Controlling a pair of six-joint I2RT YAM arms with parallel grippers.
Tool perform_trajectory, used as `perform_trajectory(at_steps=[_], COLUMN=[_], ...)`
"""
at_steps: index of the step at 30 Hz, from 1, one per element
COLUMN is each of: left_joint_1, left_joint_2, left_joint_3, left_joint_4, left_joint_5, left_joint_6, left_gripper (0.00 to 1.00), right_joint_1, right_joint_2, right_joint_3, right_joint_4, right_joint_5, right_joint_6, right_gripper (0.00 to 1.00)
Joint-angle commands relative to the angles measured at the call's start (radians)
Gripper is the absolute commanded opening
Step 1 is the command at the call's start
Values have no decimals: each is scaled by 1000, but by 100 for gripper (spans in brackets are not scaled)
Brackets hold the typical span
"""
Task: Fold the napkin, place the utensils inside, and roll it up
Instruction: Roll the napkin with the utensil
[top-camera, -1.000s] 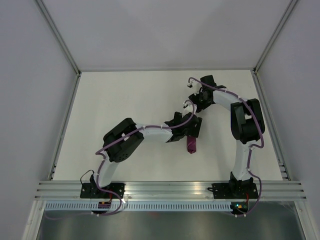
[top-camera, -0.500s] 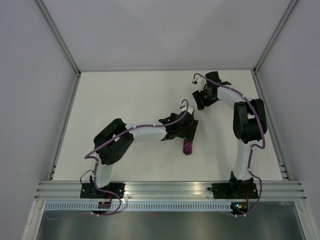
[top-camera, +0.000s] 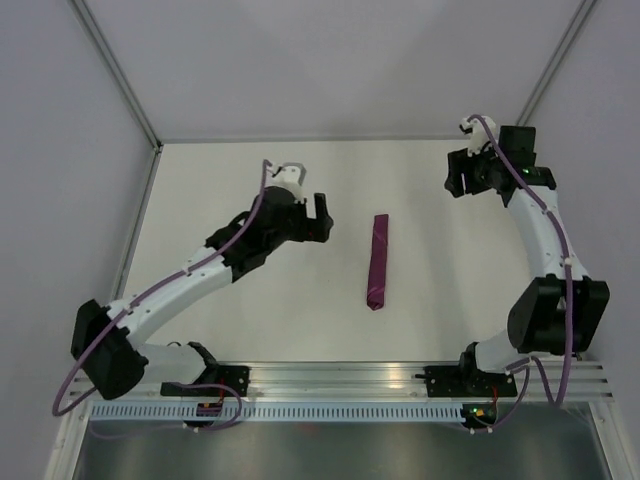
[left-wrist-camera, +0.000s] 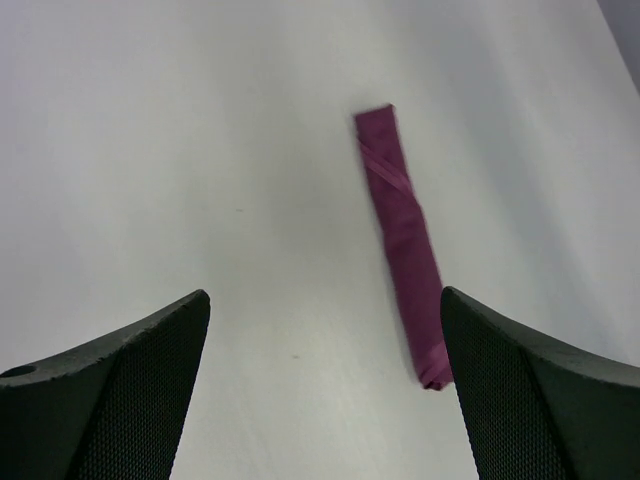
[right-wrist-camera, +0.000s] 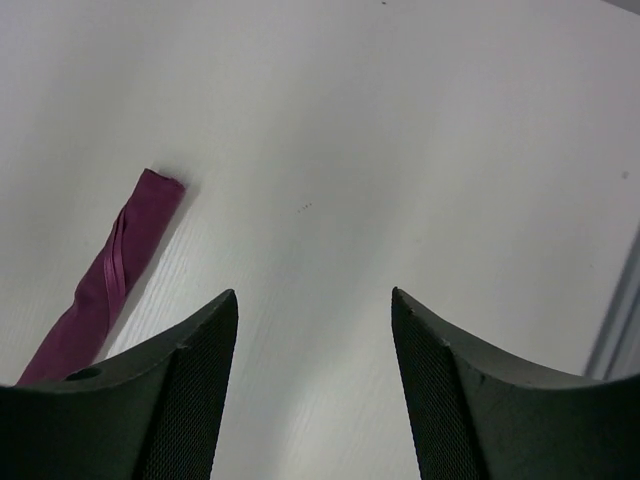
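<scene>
The napkin (top-camera: 378, 261) lies rolled into a narrow magenta-purple strip on the white table, near the middle. It also shows in the left wrist view (left-wrist-camera: 403, 240) and the right wrist view (right-wrist-camera: 105, 274). The utensils are not visible; any inside the roll are hidden. My left gripper (top-camera: 322, 214) is open and empty, to the left of the roll and apart from it. My right gripper (top-camera: 455, 176) is open and empty, off to the roll's far right. In the wrist views both grippers (left-wrist-camera: 325, 300) (right-wrist-camera: 312, 300) hold their jaws wide.
The white table (top-camera: 250, 300) is bounded by metal rails at the left (top-camera: 130, 250) and right (top-camera: 540, 250) and grey walls behind. The arm bases sit on the aluminium rail (top-camera: 340, 378) at the near edge.
Both arms have pulled away from the roll: the left gripper moved left and back, the right gripper moved to the far right. The rolled napkin, earlier mostly covered, now lies free and fully in view.
</scene>
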Motion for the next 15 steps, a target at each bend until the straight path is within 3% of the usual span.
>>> perform_trajectory(at_steps=[1,8,15], left_joint_1=[74,131,209], left_joint_2=[-149,-323,-455], left_joint_3=[-47,-62,-143], left_joint_4=[-114,-261,-287], left_joint_5=[-12,-82,-64], left_joint_6=[98,113,162], left_gripper=[100,100,100], right_joint_1=[-52,-72,-75], right_joint_2=[-144,-394,-473], right_joint_3=[-109,-241,-284], right_joint_4=[-10,-13,-9], right_joint_5=[-57,29,28], right_joint_6=[37,85,130], right_gripper=[69,78,82])
